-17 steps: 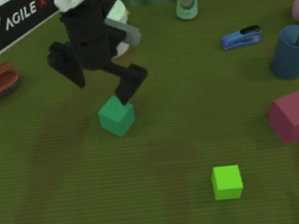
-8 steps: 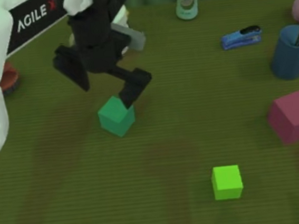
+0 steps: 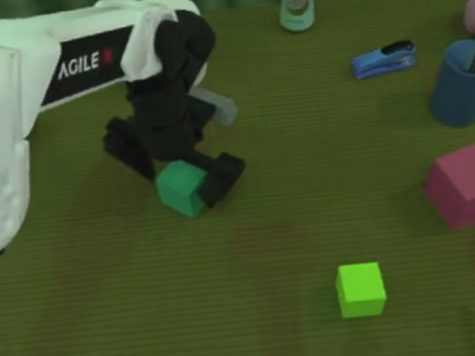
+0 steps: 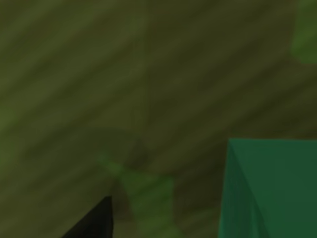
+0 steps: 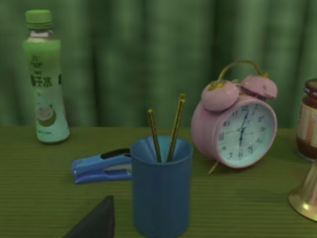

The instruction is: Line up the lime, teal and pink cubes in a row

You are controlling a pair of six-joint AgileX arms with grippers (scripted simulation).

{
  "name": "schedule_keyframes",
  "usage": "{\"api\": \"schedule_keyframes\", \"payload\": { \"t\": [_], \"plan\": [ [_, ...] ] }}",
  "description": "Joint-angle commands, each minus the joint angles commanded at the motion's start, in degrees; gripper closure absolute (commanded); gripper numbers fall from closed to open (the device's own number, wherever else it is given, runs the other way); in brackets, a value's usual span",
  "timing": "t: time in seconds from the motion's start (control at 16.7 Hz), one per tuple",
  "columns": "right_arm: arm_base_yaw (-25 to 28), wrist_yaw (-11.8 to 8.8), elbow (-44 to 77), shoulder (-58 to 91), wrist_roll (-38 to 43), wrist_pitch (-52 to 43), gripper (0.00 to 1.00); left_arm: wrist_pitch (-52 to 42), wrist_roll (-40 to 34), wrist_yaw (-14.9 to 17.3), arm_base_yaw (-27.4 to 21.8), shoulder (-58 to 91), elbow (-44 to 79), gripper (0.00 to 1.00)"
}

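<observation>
Left tool: the left tool (image 3: 185,173) was down at the teal (image 3: 180,188), its dark fingers spread on either side of the cube; whether they already pressed its faces could not be told.
Left wrist view: one dark fingertip showed at the edge, with a face of the teal (image 4: 272,188) close by and bare surface between them.
Right tool: parked off the right side of the surface; only a dark fingertip showed in its wrist view, so its fingers' state could not be told.
Teal position: left of centre on the surface (image 3: 253,252), upright and flat.
Lime position: the lime (image 3: 360,289) sat toward the near right, well apart from the teal.
Pink position: the pink cube (image 3: 469,183) lay at the right edge, turned a little askew, apart from the other two.
Progress: by my judgement nothing was lined up yet; the three cubes made a loose triangle, and the first grasp was only being set.
Left to do: all three placements, it seemed.
Shapes: three plain cubes with crisp edges, lime smallest, pink largest.
Materials: matte, evenly coloured faces, probably rigid and easy to pinch.
Surface texture: olive green cloth-like cover with fine ribbing.
</observation>
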Motion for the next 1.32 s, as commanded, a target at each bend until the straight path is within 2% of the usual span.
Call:
{"api": "schedule_keyframes", "payload": {
  "t": [0.24, 1.02, 1.32],
  "plan": [
    [0.0, 0.0, 0.0, 0.0, 0.0, 0.0, 0.0, 0.4, 0.0, 0.0, 0.0, 0.2, -0.4, 0.0],
    [0.0, 0.0, 0.0, 0.0, 0.0, 0.0, 0.0, 0.4, 0.0, 0.0, 0.0, 0.2, -0.4, 0.98],
    [0.0, 0.0, 0.0, 0.0, 0.0, 0.0, 0.0, 0.4, 0.0, 0.0, 0.0, 0.2, -0.4, 1.0]
  ]
}}
